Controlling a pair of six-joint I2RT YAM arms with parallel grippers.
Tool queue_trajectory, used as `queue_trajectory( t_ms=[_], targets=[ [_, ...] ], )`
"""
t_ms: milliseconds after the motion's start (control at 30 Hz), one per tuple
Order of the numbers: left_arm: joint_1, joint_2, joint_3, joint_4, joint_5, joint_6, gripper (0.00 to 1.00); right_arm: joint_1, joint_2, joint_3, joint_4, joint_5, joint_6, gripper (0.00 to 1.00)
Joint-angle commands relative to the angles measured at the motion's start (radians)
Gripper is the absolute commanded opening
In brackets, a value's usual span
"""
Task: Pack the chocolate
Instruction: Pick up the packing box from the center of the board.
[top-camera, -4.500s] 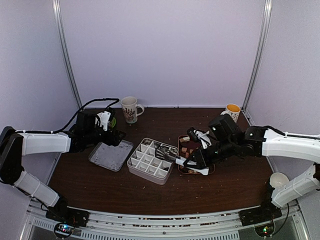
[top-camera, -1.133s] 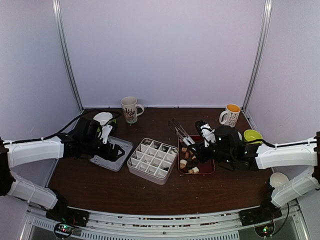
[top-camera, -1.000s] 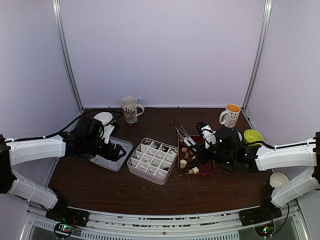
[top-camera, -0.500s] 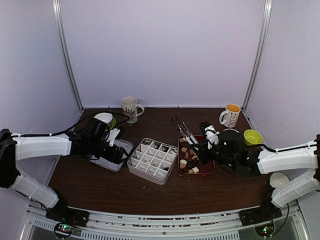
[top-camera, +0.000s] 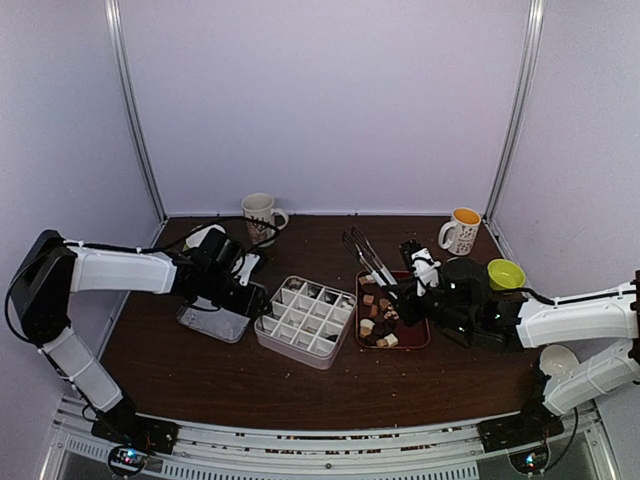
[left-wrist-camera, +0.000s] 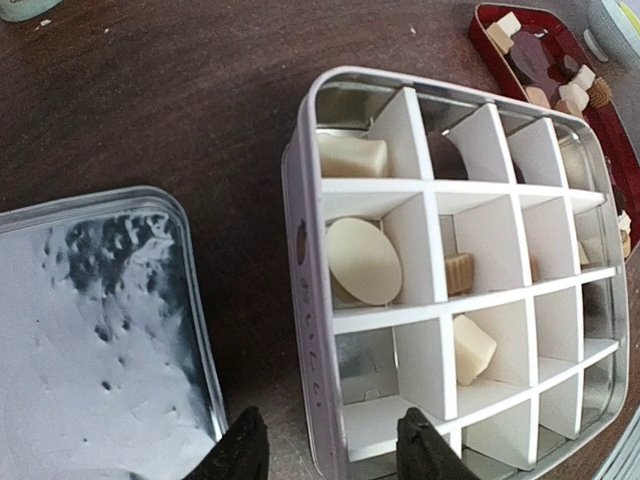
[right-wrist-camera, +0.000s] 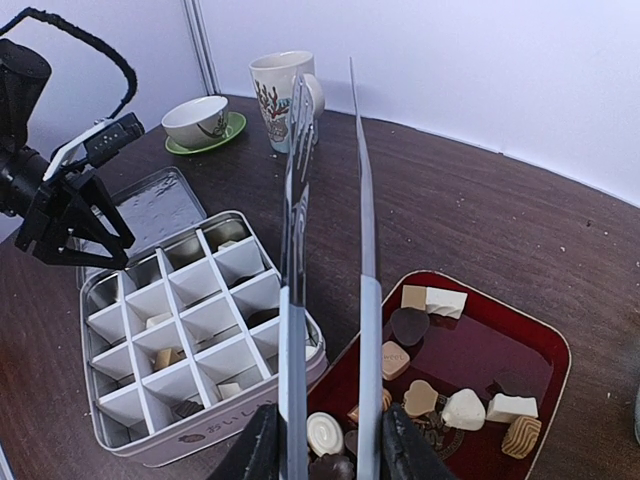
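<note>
Left gripper (left-wrist-camera: 330, 455) is low at the left side wall of the divided tin (left-wrist-camera: 300, 250). One finger is outside the wall and one is over the compartments. The fingers are apart, with a gap showing on both sides of the wall (no clamp visible). The tin's metal lid (left-wrist-camera: 90, 340) lies flat just beside it on the left, with a thin strip of the dark wooden table (left-wrist-camera: 150, 90) between them.

Right gripper (right-wrist-camera: 325, 445) is clamped on the handle end of the metal tongs (right-wrist-camera: 293, 230). It sits above the near edge of the dark red tray (right-wrist-camera: 470, 348). The blades stick up and away toward the back of the table, slightly apart along their length.

Most of the chocolate (right-wrist-camera: 465, 408) lies loose in the red tray, which is just right of the tin. The pieces are white, tan and dark, in cubes, rounds and a heart shape. A few are already in tin compartments:
- a white block in a corner cell
- a large pale round in the cell next to it
- a small tan round one cell further in
- a white cube in the following row

Other cells are partly hidden by the dividers, so I can't tell what is in them.

At the back of the table are a patterned mug (top-camera: 259, 217) and a white cup on a green saucer (right-wrist-camera: 195, 120), both behind the left arm. An orange-lined mug (top-camera: 463, 229) and a green cup (top-camera: 505, 272) are on the right side.
</note>
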Motion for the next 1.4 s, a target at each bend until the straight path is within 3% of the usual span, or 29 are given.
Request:
queue_trajectory(
  t_ms=[0, 367, 600, 833, 1367],
  targets=[
    [-0.005, 0.028, 0.047, 0.011, -0.020, -0.014, 0.46, -0.003, -0.018, 0.008, 0.036, 0.003, -0.017, 0.33],
    [-0.041, 0.111, 0.134, -0.108, -0.105, 0.015, 0.40, -0.003, -0.013, 0.016, 0.031, 0.002, -0.017, 0.33],
    [-0.059, 0.119, 0.160, -0.147, -0.151, 0.015, 0.15, -0.003, -0.008, 0.019, 0.029, 0.001, -0.017, 0.33],
    [-0.097, 0.094, 0.214, -0.215, -0.267, 0.046, 0.03, -0.002, -0.008, 0.019, 0.025, 0.006, -0.020, 0.33],
    [-0.159, -0.062, 0.205, -0.205, -0.424, 0.179, 0.00, -0.003, -0.017, 0.014, 0.029, 0.010, -0.021, 0.33]
  ],
)
